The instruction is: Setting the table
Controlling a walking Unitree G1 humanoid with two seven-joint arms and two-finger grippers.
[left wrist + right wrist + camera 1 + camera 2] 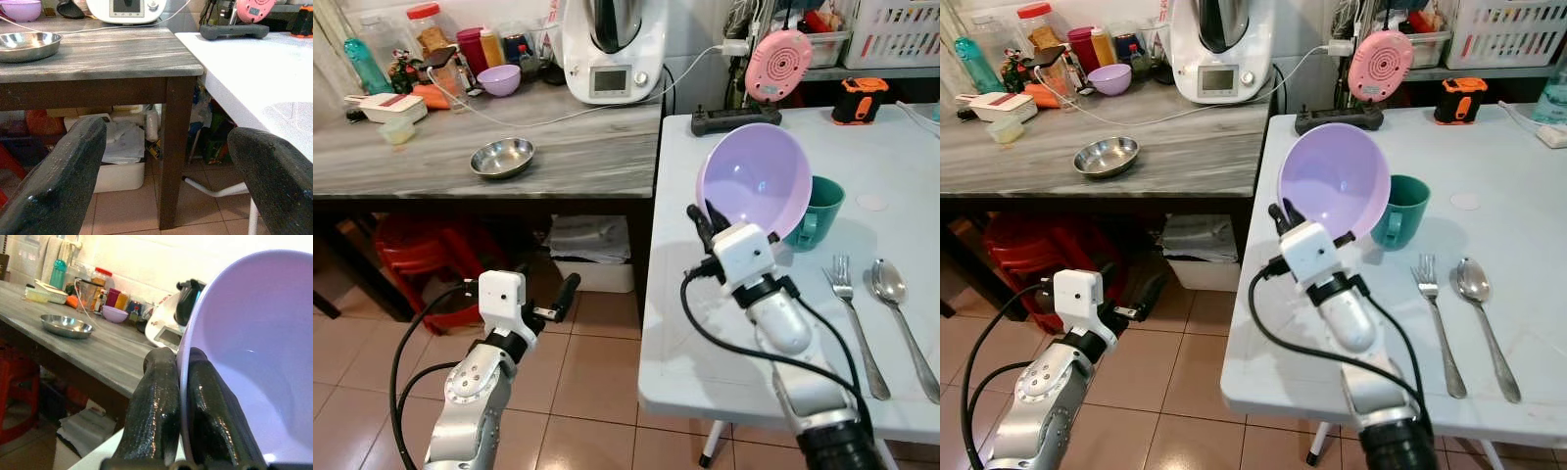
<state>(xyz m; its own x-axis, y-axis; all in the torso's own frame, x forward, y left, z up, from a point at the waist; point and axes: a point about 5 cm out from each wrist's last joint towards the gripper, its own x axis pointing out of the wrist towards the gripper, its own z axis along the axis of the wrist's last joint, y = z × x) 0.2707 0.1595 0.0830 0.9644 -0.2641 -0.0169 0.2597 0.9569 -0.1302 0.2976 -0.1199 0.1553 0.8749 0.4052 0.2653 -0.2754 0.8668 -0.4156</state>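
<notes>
My right gripper [707,217] is shut on the rim of a large lilac bowl [754,181], one finger inside and one outside [151,401]. It holds the bowl [259,347] tilted on edge above the white table [705,333]. A green mug [822,204] stands just behind the bowl. A fork [852,313] and a spoon [896,299] lie side by side on the table to the right. My left gripper [558,302] hangs just above table height over the tiled floor, open and holding nothing, its fingers [58,181] facing the wooden counter's leg.
The wooden counter [587,157] on the left carries a steel bowl [502,157], a small purple bowl [499,78], jars and a white kitchen machine [612,49]. A power strip [734,119] and an orange tape measure [857,98] sit at the table's back. Red stools [421,255] stand under the counter.
</notes>
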